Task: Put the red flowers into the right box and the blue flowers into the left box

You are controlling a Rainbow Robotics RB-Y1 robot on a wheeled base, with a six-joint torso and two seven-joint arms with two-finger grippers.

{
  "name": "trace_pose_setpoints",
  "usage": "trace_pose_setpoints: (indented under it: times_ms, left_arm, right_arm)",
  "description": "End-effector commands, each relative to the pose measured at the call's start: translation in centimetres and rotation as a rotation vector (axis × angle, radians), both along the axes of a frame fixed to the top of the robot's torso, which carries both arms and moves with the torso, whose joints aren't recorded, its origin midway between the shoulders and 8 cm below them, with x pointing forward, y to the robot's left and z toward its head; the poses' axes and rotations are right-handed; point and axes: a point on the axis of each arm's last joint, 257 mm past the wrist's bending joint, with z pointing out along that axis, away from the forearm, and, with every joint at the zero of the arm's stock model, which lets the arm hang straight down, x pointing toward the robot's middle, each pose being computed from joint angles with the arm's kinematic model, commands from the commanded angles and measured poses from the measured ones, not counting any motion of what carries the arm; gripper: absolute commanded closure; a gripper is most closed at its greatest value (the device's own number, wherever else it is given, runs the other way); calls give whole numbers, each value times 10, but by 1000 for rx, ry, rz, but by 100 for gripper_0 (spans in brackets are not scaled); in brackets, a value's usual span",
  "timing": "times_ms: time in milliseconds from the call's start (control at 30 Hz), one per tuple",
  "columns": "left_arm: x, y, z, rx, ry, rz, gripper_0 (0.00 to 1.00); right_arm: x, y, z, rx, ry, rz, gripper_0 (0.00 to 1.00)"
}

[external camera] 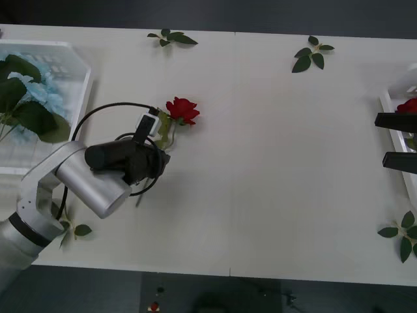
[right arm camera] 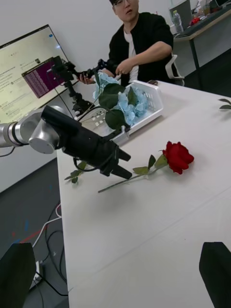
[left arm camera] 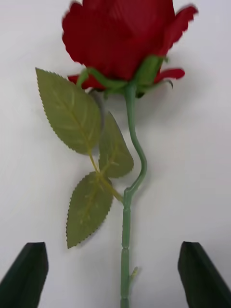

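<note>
Far left of the table: the left box [external camera: 77, 98] already holds the blue flowers [external camera: 32, 94]. Just inboard of it, the left gripper [left arm camera: 115, 272] hangs low over a single red rose [external camera: 182, 109] lying flat on the table [external camera: 273, 169] left of centre, bloom pointing away from the robot. The step in hand looks like the approach for the pick-up of this rose. In the left wrist view the fingers stand spread wide, one on each side of the thin green stem, touching nothing; the stem runs between them, leaves off to one side. Next move, as I judge it: lower, close on the stem below the leaves, then carry the rose across to the far side. Far right: the right box [external camera: 389, 114] at the table edge, one red bloom [external camera: 408, 105] inside. The right gripper [external camera: 397, 141] is parked beside it, fingers apart, holding nothing.
</note>
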Motion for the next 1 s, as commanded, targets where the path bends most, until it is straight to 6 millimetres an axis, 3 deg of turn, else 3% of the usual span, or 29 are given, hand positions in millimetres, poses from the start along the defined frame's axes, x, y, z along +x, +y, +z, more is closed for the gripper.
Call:
trace_pose_setpoints:
  times_ms: [33,233,467,733,1000]
  left_arm:
    - [26,-15,52,18,-72,-40,0]
    - [48,-21,57,9,-61,-20,0]
    - [74,-35,48,1,-24,15,0]
    - [79,-46,19,-1,0,12,0]
    - [83,-43,3,29,2,21,0]
  right_arm:
    - [-4,4,8,-9,-34,21,0]
    - [-4,4,8,-9,-34,21,0]
    - [-4,4,8,-9,-34,21,0]
    - [-4,4,8,-9,-34,21,0]
    - [-4,4,8,-9,-34,21,0]
